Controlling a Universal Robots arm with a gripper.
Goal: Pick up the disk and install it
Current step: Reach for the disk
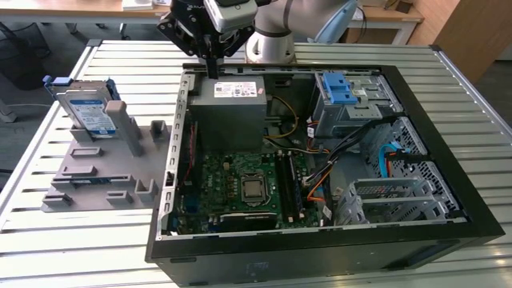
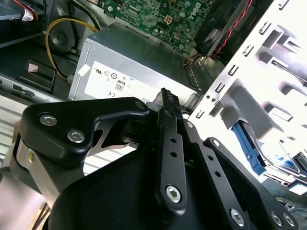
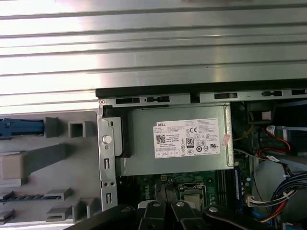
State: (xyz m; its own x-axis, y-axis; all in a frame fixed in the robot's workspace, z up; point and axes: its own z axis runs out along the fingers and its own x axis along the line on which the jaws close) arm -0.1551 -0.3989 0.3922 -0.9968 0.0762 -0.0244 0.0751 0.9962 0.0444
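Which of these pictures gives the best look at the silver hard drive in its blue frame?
The exterior view: the flat silver hard drive with blue-and-white label and blue plastic frame stands in the grey plastic holder, label facing the camera. In both wrist views a blue edge of it peeks in.

The flat silver disk in its blue plastic carrier (image 1: 86, 113) stood upright with open air above it, on the grey plastic fixture (image 1: 96, 174) on the slatted metal counter (image 1: 72, 240). The black computer case's raised side wall (image 1: 177, 150) stood between it and the metal drive bay (image 1: 352, 105), and loose black cables (image 1: 356, 137) crowded that bay's near side.
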